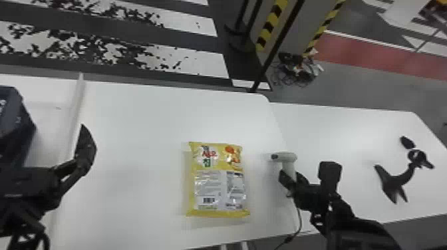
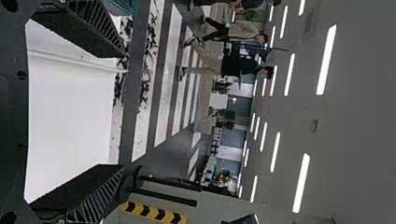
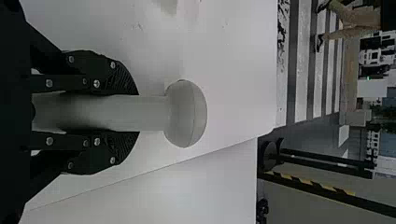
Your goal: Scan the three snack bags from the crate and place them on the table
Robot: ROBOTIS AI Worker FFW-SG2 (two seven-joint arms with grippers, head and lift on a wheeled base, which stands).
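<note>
Holding the scanner (image 1: 285, 157) in your right hand (image 3: 136, 113), left hand (image 2: 123, 111) spread empty, you've one bag (image 1: 218, 179) out, scan unconfirmed; two likely remain.

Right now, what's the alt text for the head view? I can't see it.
A yellow snack bag lies barcode-up on a white table, beside a corded scanner held by the robot's right hand. The left hand is at the left, near a dark crate.
</note>
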